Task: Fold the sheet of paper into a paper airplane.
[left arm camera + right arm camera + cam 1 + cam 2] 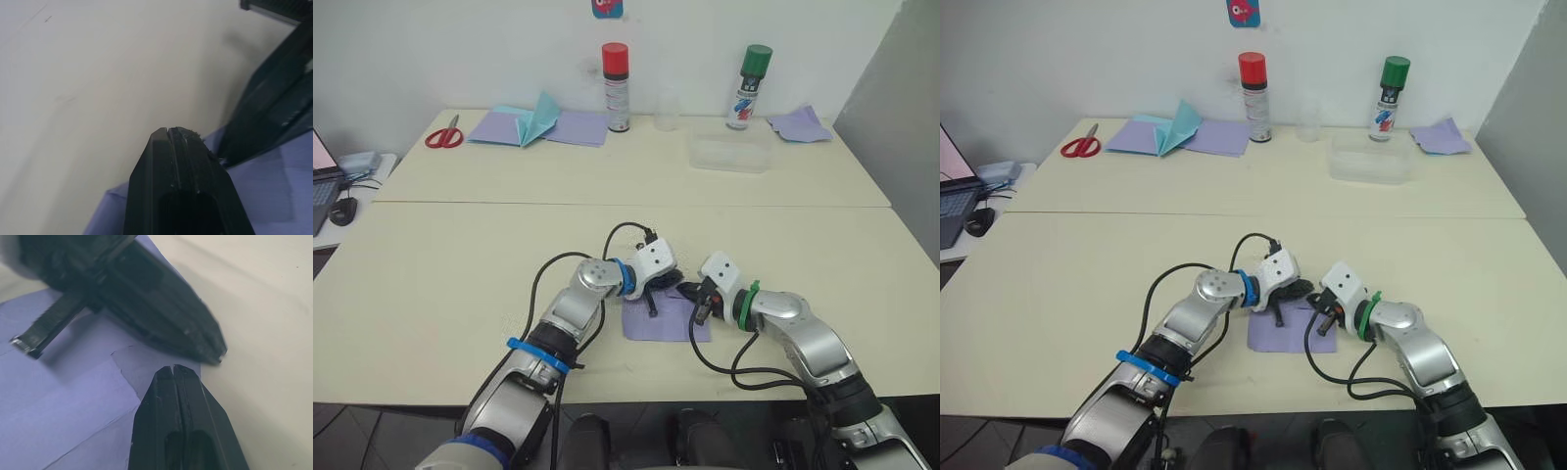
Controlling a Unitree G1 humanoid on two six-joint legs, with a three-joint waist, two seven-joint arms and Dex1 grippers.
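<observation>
Left eye view: you have the sheet of paper (666, 320) lying flat on the near table (460, 284), close to the front edge, between your two arms. It reads as a squat rectangle, its longer axis running left to right across the table and its edges roughly square to the table's front edge; no pointed end shows. Folded layers and crease lines show on it in the right wrist view.

The left gripper (668, 284) sits over the sheet's far edge, its fingers pinched together with nothing between them; in the left wrist view the closed tip (168, 131) lies above the paper's edge, against bare table. The right gripper (697, 311) comes in over the sheet's right edge, fingers likewise pressed together on nothing. In the right wrist view its tip (173, 368) hangs over a folded corner of the sheet, just beside the left gripper's tip, the two close but apart.

Whether either tip presses on the paper, you cannot tell.
</observation>
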